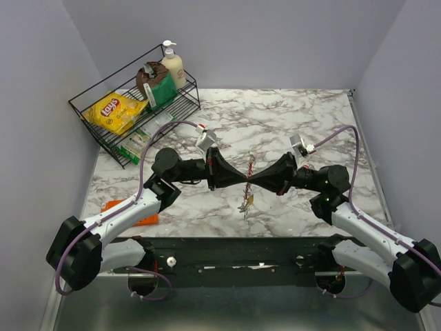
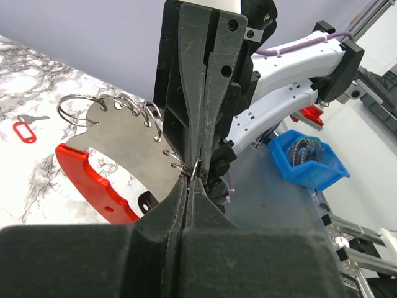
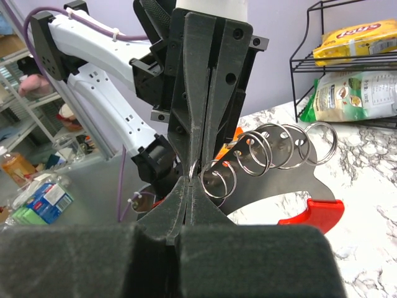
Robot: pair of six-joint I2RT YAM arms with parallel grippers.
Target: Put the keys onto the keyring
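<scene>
The keyring point(image 2: 121, 139) is a silvery plate with several split rings and a red curved handle point(image 2: 87, 177). It hangs above the table's middle point(image 1: 249, 165), between my two grippers. My left gripper point(image 2: 191, 177) is shut on one split ring at the plate's edge. My right gripper point(image 3: 200, 181) faces it tip to tip and is shut on the same ring point(image 3: 217, 177). A key with a red tag point(image 2: 25, 131) lies on the marble beyond the plate. A small cluster of keys point(image 1: 246, 201) shows just below the grippers; I cannot tell if it hangs or lies.
A black wire rack point(image 1: 89, 114) at the back left holds a yellow chips bag point(image 1: 118, 110), a soap bottle point(image 1: 172, 65) and packets. An orange packet point(image 1: 131, 210) lies by the left arm. A blue bin point(image 2: 307, 158) sits off the table's near edge.
</scene>
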